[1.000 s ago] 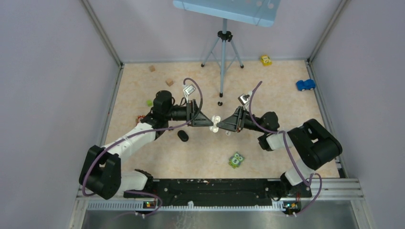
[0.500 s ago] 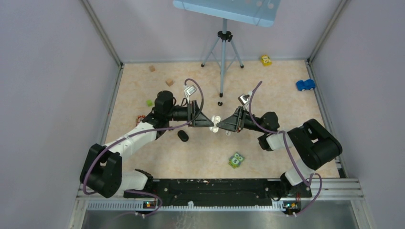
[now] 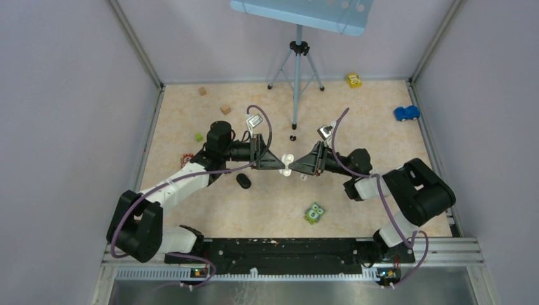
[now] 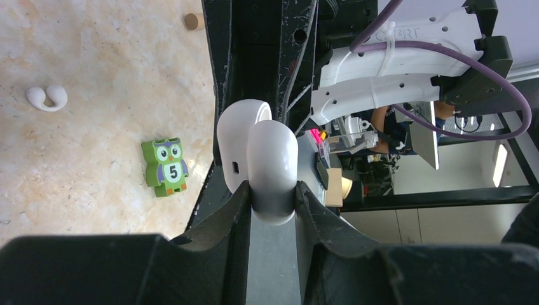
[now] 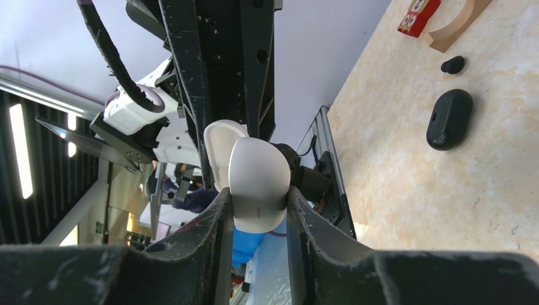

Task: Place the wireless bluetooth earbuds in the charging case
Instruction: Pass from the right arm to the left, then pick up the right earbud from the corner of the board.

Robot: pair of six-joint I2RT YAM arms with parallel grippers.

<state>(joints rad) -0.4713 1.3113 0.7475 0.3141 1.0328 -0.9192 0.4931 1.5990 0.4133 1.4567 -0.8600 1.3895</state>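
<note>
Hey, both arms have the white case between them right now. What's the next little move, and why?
Probably open the right gripper to let go of the white charging case, leaving it in the left gripper. The left gripper and right gripper each pinch one half between their fingers, and the white earbuds lie on the table, not yet inserted, so one gripper likely needs to be free first.

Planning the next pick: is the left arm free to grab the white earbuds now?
Probably not: left gripper and right gripper both clamp the white case; the earbuds lie off on the table.
</note>
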